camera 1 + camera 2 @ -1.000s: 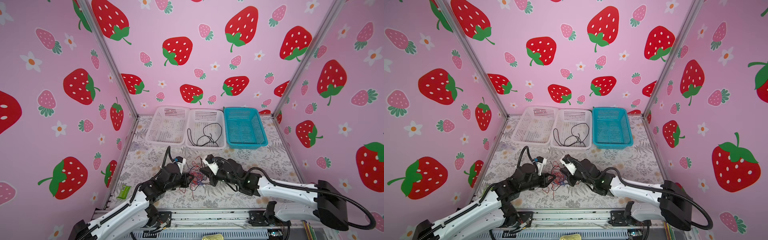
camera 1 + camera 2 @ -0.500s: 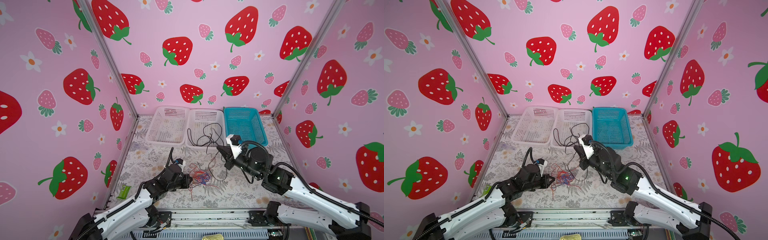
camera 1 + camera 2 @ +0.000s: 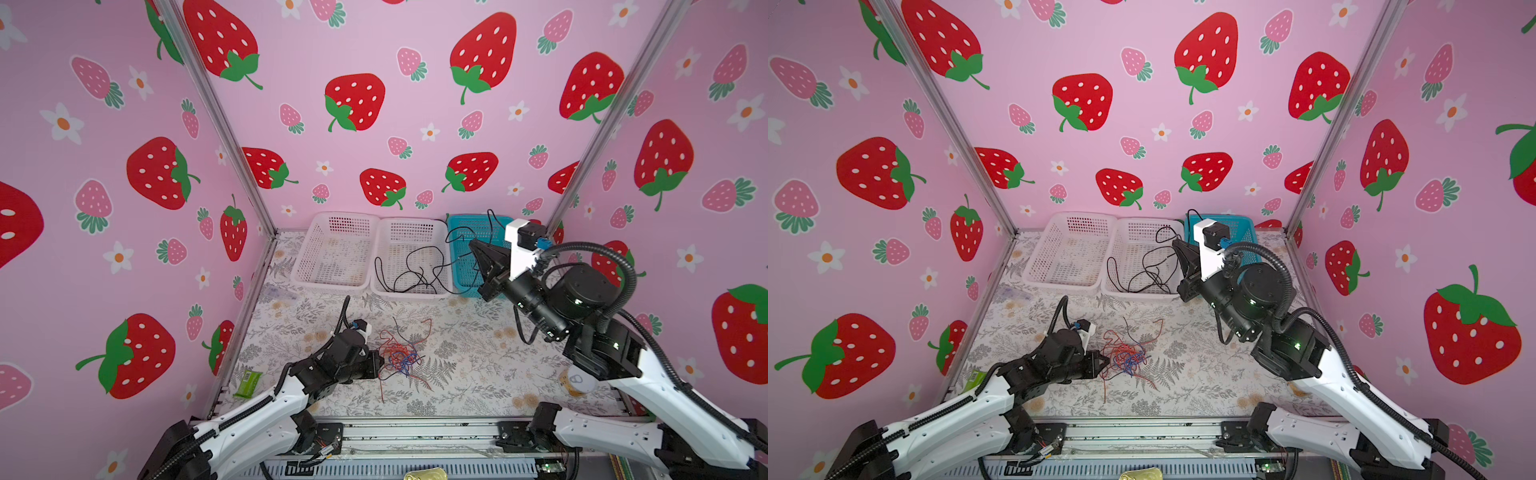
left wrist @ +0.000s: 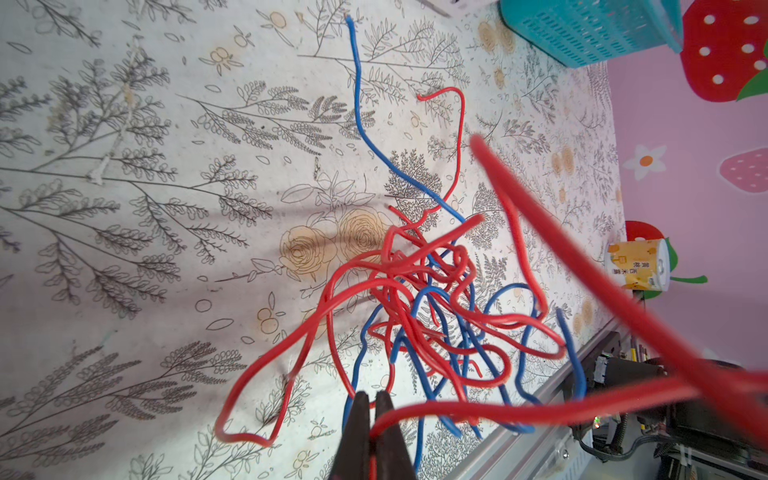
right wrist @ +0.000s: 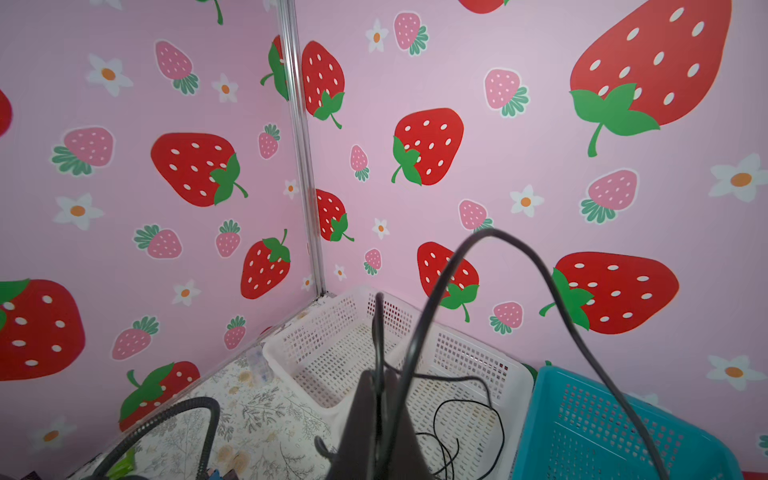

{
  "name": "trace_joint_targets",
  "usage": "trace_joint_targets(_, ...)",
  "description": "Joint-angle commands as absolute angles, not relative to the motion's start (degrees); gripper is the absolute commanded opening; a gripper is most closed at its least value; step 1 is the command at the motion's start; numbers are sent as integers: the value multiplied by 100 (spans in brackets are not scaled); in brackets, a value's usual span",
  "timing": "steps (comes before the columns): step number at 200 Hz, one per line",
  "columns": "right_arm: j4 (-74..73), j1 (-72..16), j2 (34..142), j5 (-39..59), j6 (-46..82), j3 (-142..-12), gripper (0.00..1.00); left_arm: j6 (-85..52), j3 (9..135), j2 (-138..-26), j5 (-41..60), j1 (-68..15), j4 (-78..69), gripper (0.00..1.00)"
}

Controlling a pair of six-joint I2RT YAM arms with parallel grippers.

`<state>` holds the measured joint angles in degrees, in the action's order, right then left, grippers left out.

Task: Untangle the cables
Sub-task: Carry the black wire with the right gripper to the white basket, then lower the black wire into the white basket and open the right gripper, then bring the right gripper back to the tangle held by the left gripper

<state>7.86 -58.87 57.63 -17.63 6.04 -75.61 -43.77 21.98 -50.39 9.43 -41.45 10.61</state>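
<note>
Right fingers (image 3: 486, 259), clamped on black cable (image 5: 492, 232), rose toward teal basket (image 5: 623, 424) | left fingers (image 4: 359, 424) pinch red cable (image 4: 478, 410) in tangle (image 3: 399, 357)

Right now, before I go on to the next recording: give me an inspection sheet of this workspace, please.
Surface: floral-print tabletop, flat, no spill seen.
Job's things: red and blue tangle lies near the front; black cables lie in the middle white basket.
Clutter: green packet at the left edge; yellow can near the right arm; left white basket, nothing seen inside; teal basket.
Grippers: left tool shut on a red strand of the tangle; right tool raised, shut on a black cable.
Cables: ribbed arm hoses, apart from the tangle.
Surroundings: strawberry-print walls; metal rail in front.
</note>
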Motion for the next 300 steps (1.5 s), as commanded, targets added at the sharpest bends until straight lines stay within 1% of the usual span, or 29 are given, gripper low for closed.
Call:
trace_joint_targets(1,890,-5501,6270,-1379,563,-7605,0,-4360,2306,-5038,839,-4113,980,0)
trace_joint_targets(23,691,-4870,6755,-513,804,-7747,0,-4351,2372,-5017,871,-4118,924,0)
trace_joint_targets(73,75,-3978,8133,486,1192,-7904,0,-4314,2439,-4874,886,-4117,906,0)
trace_joint_targets(100,-114,-3671,8914,837,1452,-7985,0,-4324,2427,-4749,881,-4118,879,0)
trace_joint_targets(138,-21,-3656,9780,1091,1485,-8425,0,-4263,2508,-4632,894,-4114,952,0)
trace_joint_targets(151,114,-3656,9983,1035,1502,-8595,6,-4241,2531,-4632,889,-4113,961,0)
trace_joint_targets(162,193,-3656,10102,991,1494,-8686,13,-4244,2551,-4632,897,-4117,951,0)
trace_joint_targets(183,512,-3669,10293,1109,1434,-8946,19,-4232,2597,-4666,923,-4117,932,0)
trace_joint_targets(199,692,-3715,10250,985,1375,-9056,27,-4221,2636,-4706,935,-4117,910,0)
trace_joint_targets(221,882,-3779,10027,676,1258,-9091,35,-4203,2714,-4770,959,-4114,898,0)
trace_joint_targets(246,1087,-3809,9695,664,1300,-9049,38,-4201,2789,-4854,986,-4114,841,0)
trace_joint_targets(259,849,-3885,9288,879,1327,-8585,39,-4188,2860,-4903,1014,-4118,840,0)
trace_joint_targets(300,-249,-4420,7720,1824,1318,-6260,43,-4149,3004,-4805,1024,-4115,924,0)
